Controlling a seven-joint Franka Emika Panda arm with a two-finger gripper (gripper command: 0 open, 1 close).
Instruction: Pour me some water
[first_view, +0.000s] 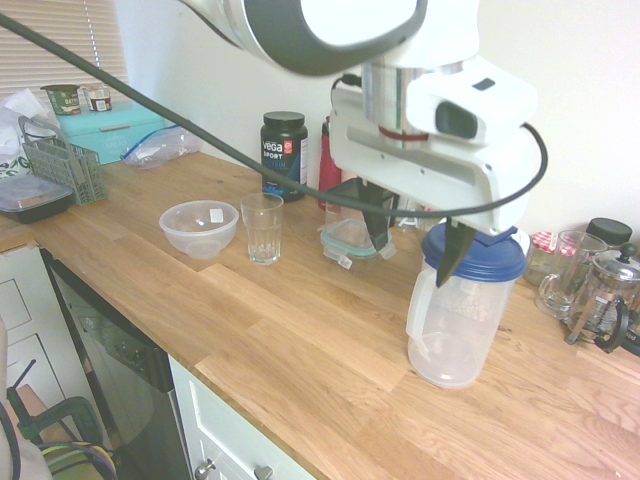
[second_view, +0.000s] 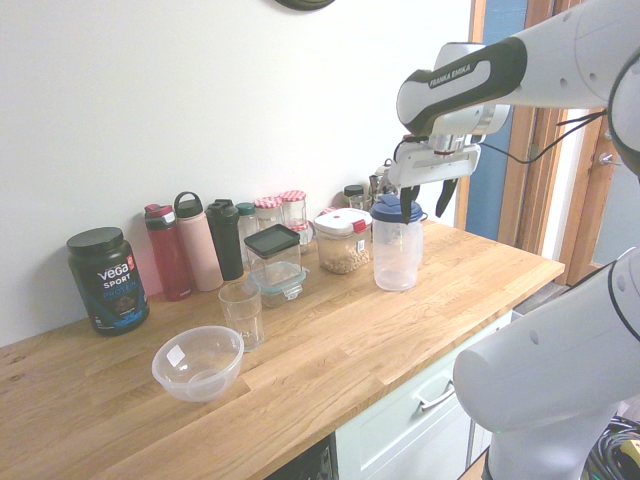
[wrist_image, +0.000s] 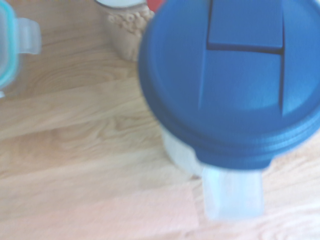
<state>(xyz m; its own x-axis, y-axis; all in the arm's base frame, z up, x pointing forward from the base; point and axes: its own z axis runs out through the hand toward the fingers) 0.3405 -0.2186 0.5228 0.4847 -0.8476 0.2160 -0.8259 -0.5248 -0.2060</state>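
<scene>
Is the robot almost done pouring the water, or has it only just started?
Only just started. Nothing is poured yet: the glass looks empty, and the pitcher stands upright on the counter with its blue lid on. Right now the open gripper hovers above the lid, holding nothing. Left to do: grab the pitcher, carry it to the glass and tip it.

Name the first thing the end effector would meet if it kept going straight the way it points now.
Probably the navy-blue lid of the tall translucent plastic pitcher. The open end effector points steeply down just above it, though exact depth is hard to judge.
</scene>
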